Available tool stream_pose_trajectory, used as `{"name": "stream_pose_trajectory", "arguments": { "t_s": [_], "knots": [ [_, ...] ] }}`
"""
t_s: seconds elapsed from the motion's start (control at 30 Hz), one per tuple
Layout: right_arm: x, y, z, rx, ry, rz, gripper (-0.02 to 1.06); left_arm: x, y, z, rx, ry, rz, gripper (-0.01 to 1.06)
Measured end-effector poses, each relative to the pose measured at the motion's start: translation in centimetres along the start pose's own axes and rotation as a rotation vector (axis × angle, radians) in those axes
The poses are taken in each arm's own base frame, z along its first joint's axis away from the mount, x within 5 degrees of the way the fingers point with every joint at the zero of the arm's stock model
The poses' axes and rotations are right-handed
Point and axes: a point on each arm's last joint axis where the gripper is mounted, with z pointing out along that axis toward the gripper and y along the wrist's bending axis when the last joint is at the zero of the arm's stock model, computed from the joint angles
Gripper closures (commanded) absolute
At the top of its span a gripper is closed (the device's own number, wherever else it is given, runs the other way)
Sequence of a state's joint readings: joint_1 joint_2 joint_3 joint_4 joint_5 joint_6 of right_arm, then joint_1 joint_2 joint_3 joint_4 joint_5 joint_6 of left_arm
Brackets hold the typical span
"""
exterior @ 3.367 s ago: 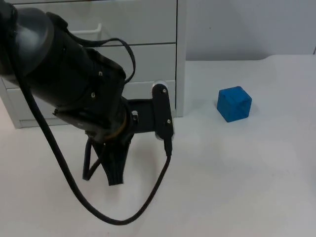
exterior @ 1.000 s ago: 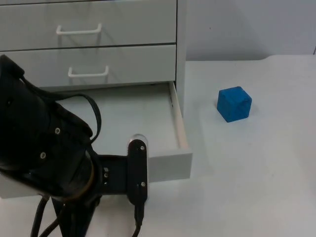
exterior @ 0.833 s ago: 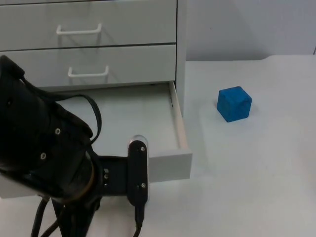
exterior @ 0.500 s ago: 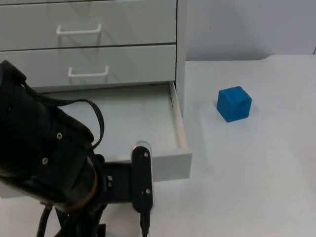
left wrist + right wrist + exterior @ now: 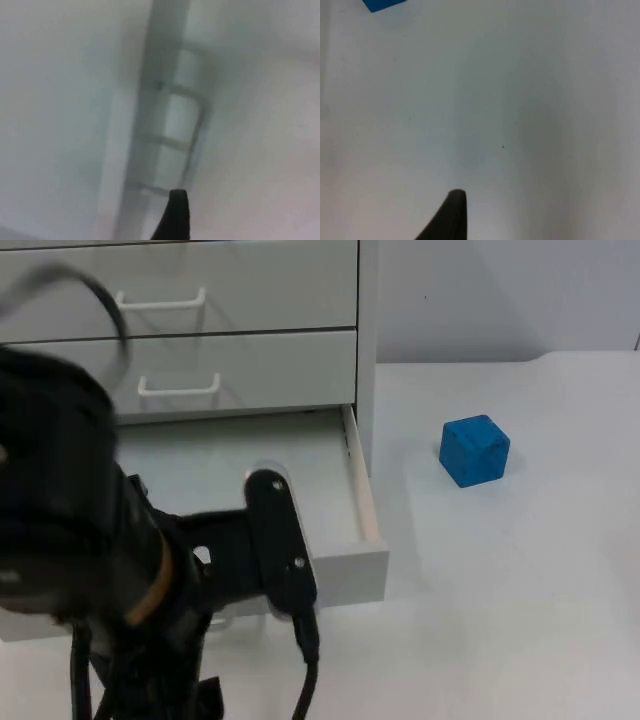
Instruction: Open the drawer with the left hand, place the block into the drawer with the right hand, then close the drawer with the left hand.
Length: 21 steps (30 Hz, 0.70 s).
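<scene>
On the white bench (image 5: 520,570) my drawer (image 5: 345,550) stands open for the block (image 5: 474,450); my left claw is part open; I can't tell my right one's state.

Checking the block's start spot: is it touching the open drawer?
Apart. The top view shows bare table between the block and the drawer.

Hidden and cut off
The left arm (image 5: 110,590) covers the open drawer's (image 5: 345,565) near-left front; the block (image 5: 384,4) is cut by the edge only in the right wrist view.
</scene>
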<state>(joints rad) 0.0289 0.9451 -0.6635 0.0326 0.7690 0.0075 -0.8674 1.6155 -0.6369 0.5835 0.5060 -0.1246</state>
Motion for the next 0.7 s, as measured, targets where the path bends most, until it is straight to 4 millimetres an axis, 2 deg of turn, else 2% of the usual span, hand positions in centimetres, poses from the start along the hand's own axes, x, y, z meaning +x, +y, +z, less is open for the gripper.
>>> {"name": "stream_pose_trajectory", "arguments": {
  "t_s": [0.13, 0.23, 0.37, 0.5, 0.53, 0.67, 0.7],
  "knots": [
    [0.0, 0.0, 0.0, 0.000, 0.000, 0.000, 0.00, 0.0, -0.6, -2.5, 0.119, -0.088, -0.108, 0.30],
    [0.0, 0.0, 0.0, 0.000, 0.000, 0.000, 0.00, 0.2, -0.3, -3.2, 0.160, -0.110, -0.195, 0.30],
    [0.1, 0.0, 0.0, 0.000, 0.009, 0.000, 0.00, 1.4, 1.5, -3.5, 0.177, -0.113, -0.358, 0.30],
    [0.1, 0.0, 0.0, 0.000, 0.015, 0.000, 0.00, 3.5, 4.6, -3.6, 0.178, -0.124, -0.624, 0.30],
    [0.1, 0.0, 0.0, 0.000, 0.015, 0.000, 0.00, 3.5, 4.6, -3.6, 0.178, -0.124, -0.624, 0.30],
    [0.1, 0.0, 0.0, 0.000, 0.015, 0.000, 0.00, 6.5, 7.8, -4.4, 0.146, -0.163, -0.913, 0.30],
    [0.1, 0.0, 0.0, 0.000, 0.015, 0.000, 0.00, 6.5, 7.8, -4.4, 0.146, -0.163, -0.913, 0.30]
  ]
}}
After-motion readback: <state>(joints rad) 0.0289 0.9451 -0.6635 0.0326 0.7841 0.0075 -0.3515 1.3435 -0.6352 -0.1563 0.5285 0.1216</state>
